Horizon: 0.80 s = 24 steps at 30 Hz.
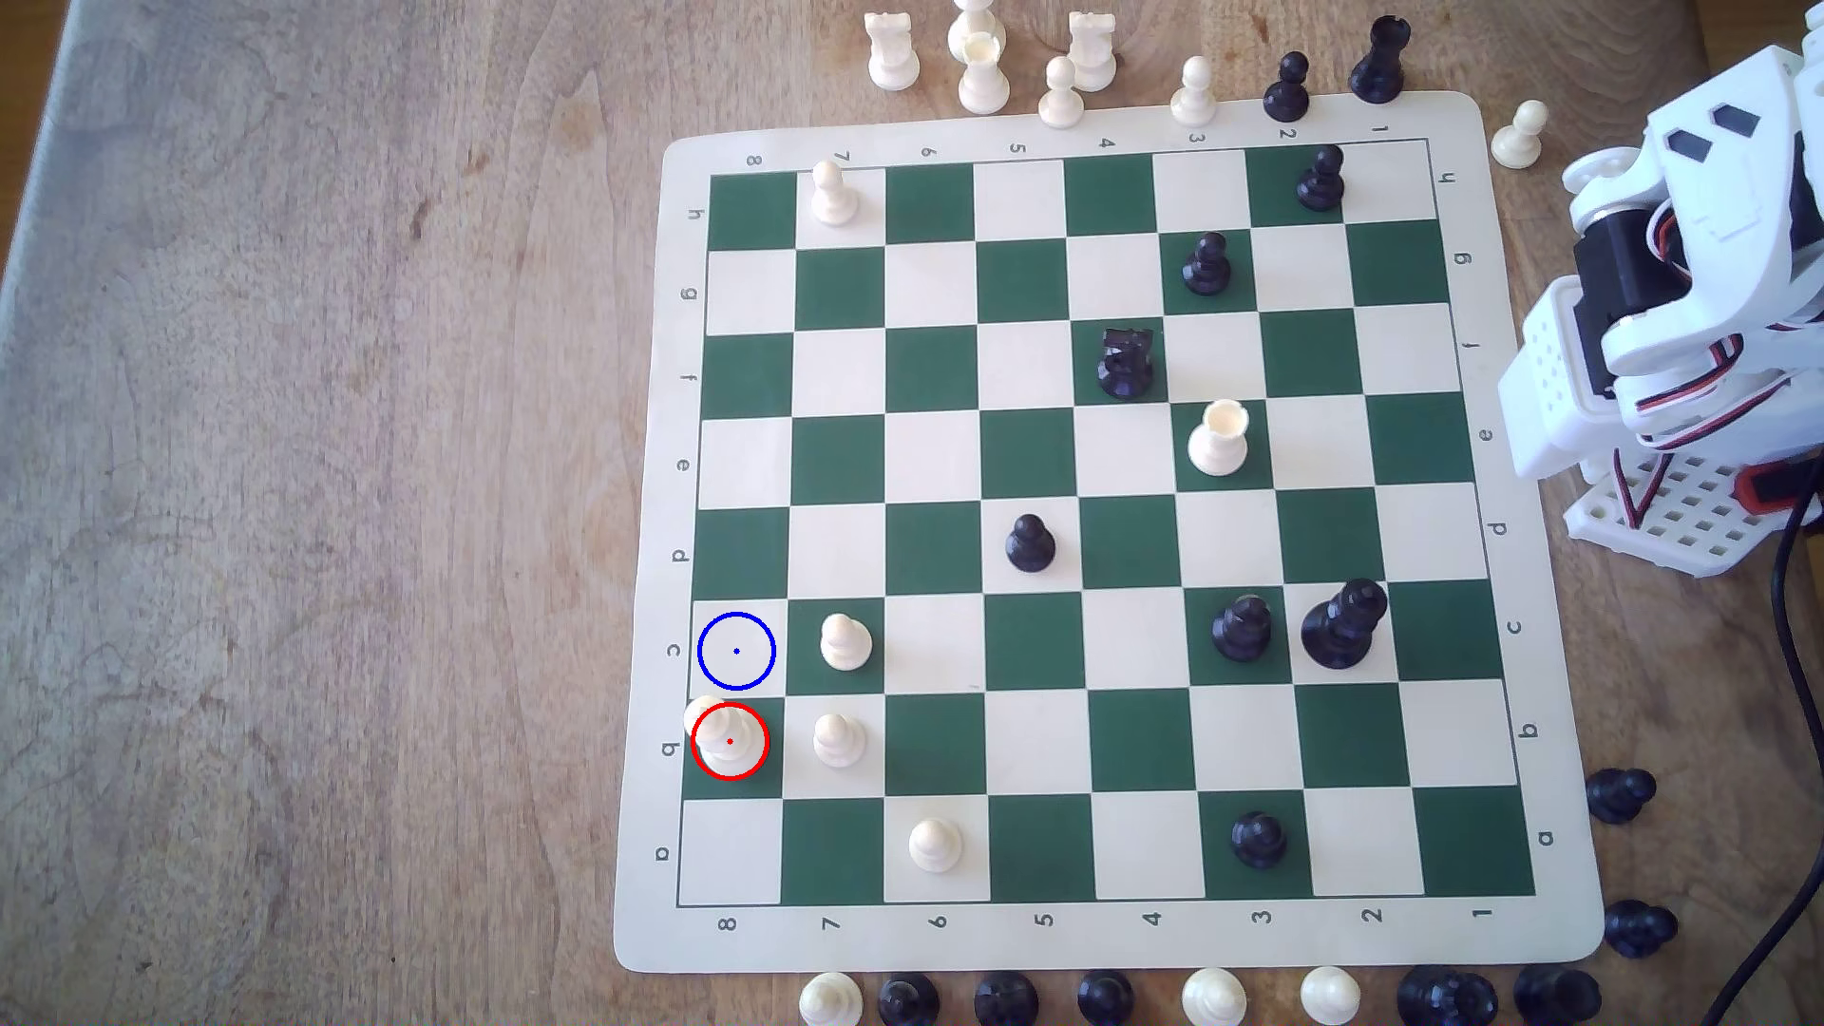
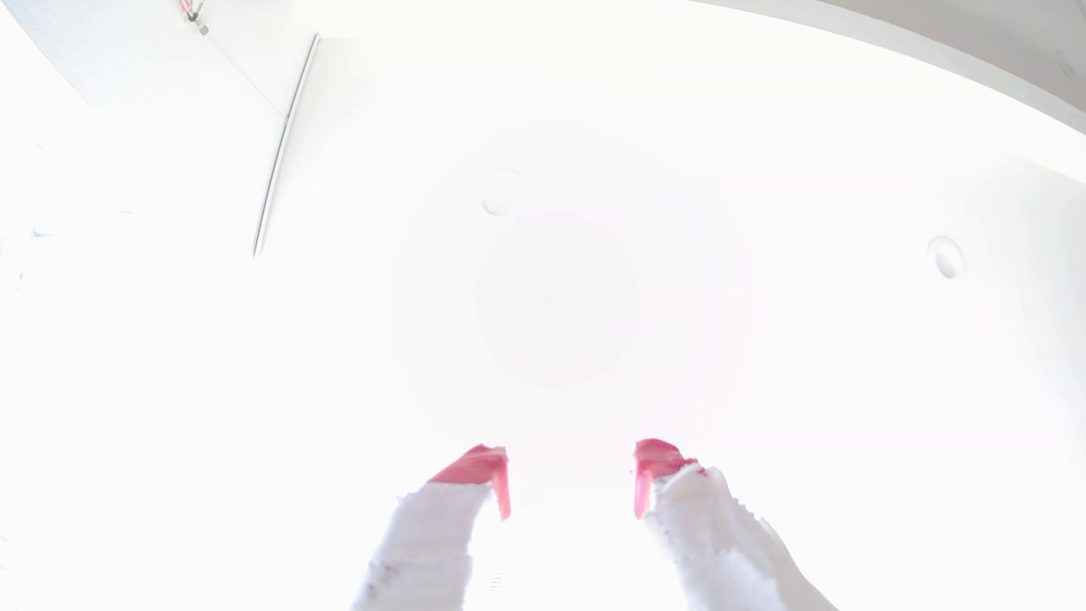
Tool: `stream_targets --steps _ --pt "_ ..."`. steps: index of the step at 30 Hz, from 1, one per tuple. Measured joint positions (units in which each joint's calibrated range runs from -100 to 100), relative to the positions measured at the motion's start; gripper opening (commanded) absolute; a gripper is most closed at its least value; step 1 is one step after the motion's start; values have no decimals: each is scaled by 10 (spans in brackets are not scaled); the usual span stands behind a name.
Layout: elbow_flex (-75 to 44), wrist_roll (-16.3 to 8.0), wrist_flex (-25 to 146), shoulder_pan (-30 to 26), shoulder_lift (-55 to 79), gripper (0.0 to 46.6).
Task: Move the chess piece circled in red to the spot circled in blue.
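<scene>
Item 1. Cream-white plastic chess piece, taller than the pawns, wide round base, small rounded top. Stands upright on the red-ringed green square in the b row, at the board edge on the exterior view's left. Untouched.

Item 2. The spot: cream square ringed in blue with a blue centre dot, directly adjoining the piece's square, in the c row. Nothing stands on it.

Item 3. Green-and-cream roll-up chess board on a wooden desk.

Item 4. Two short cream pawns with ball heads, one just beside the spot, one just beside the piece, both on the side toward the arm.

Item 5. White printed SO-100 arm, folded at the exterior view's right, well apart from the piece. Its end effector, with red-tipped fingers, points up at a washed-out ceiling in the wrist view; the jaws stand apart, holding nothing.

Handling note, a judgement. The step in hand is the reach across the whole board. Travel high over the black pieces in between, come down steeply from above, and set the jaws so neither finger knocks the neighbouring pawns. Grip the narrow neck under the top, lift clear, shift one square, and set the base down flat within the ring.
</scene>
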Motion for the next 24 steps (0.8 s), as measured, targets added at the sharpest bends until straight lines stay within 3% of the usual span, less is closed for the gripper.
stream_targets --steps 3,7,14,19,24 --pt "0 0 7 0 0 112" --pt "0 2 153 3 0 112" --pt "-43 2 552 35 0 113" --pt "-148 1 866 66 24 114" --pt "-270 0 1119 69 149 128"
